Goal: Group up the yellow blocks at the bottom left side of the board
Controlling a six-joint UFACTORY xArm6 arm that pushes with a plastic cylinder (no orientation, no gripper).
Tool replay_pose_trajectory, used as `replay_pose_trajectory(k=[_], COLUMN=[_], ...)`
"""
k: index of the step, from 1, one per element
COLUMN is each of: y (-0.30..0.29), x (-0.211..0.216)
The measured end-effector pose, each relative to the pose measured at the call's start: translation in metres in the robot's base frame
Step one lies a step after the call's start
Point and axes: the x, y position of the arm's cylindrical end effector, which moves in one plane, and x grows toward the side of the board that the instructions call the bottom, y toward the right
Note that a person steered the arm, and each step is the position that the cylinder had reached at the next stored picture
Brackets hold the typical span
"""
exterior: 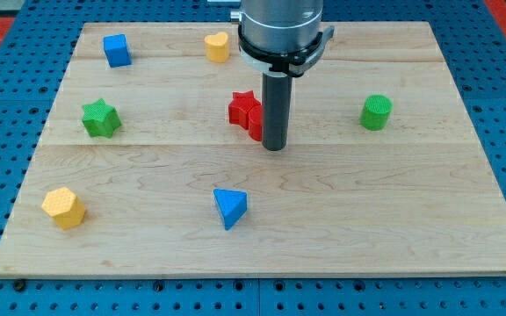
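Observation:
A yellow hexagonal block (63,208) lies near the board's bottom left corner. A second yellow block (218,46), rounded on one side, lies near the view's top, left of centre. My tip (274,146) rests on the board at the centre, just right of a red round block (245,111) and touching or nearly touching it. The tip is far from both yellow blocks. The rod hides part of the red block's right side.
A blue cube (117,50) sits at the top left. A green star (100,118) is at the left. A blue triangle (229,207) lies below centre. A green cylinder (376,112) is at the right. The wooden board (411,219) lies on a blue pegboard.

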Motion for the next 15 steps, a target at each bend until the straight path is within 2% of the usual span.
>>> replay_pose_trajectory(k=[1, 3, 4, 5, 6, 7, 8, 10, 12, 15], y=[0.006, 0.081, 0.082, 0.055, 0.052, 0.009, -0.013, -0.048, -0.051, -0.129], x=[0.000, 0.000, 0.018, 0.065, 0.090, 0.088, 0.044, 0.044, 0.044, 0.043])
